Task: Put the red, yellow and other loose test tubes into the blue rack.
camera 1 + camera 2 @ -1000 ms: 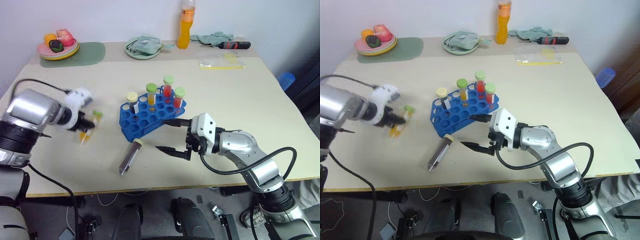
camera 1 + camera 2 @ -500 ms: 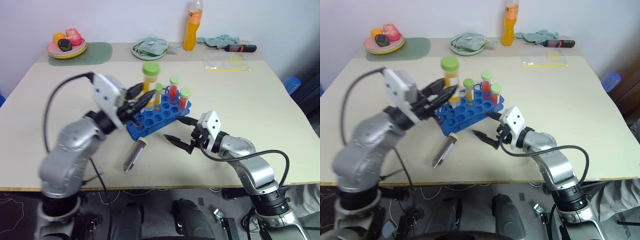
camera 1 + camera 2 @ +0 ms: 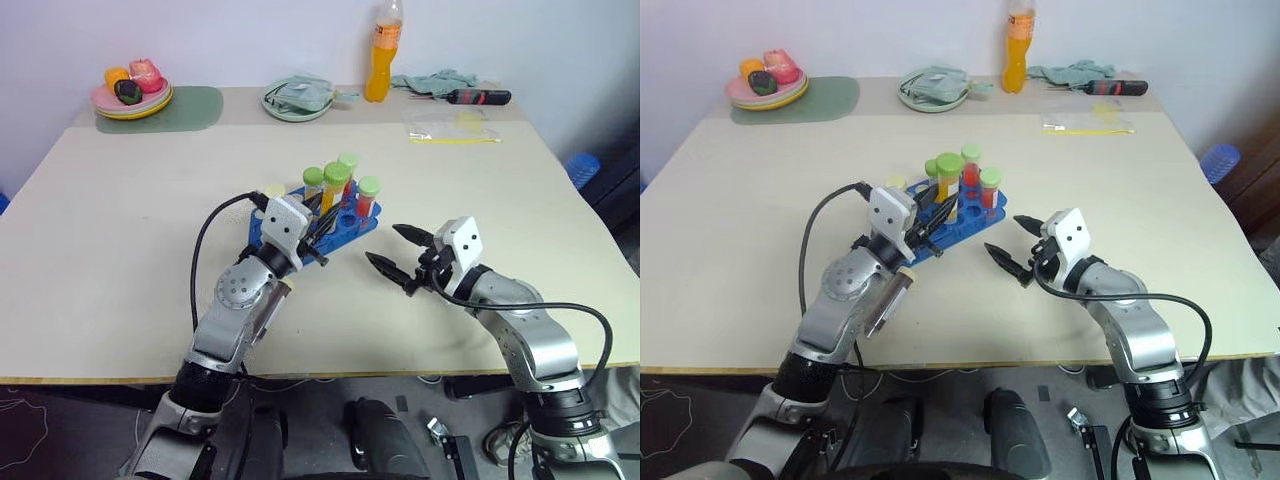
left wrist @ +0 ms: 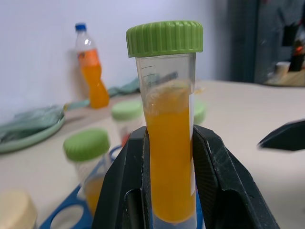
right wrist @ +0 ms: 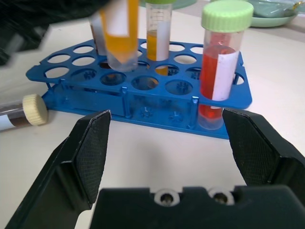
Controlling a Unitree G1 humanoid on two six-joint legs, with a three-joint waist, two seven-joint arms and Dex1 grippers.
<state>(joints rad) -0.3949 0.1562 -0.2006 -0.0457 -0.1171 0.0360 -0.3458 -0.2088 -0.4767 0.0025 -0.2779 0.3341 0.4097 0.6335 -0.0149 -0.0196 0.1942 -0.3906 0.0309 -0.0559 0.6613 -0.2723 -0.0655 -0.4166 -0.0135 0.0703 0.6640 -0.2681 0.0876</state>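
The blue rack stands mid-table with several green-capped tubes in it, two of them red. My left gripper is shut on a yellow tube with a green cap. It holds that tube nearly upright, the bottom end just above the rack's front holes. My right gripper stands open on the rack's right, apart from it, with nothing between its fingers. A loose cream-capped tube lies on the table in front of the rack, partly under my left arm.
Along the far edge stand an orange bottle, a bowl with a cloth, a fruit plate on a green mat and a screwdriver. A clear plastic bag lies at the back right.
My left arm swung from the table's left side over to the rack, carrying the yellow tube and lowering it towards the holes. My right gripper drew off to the right, still open.
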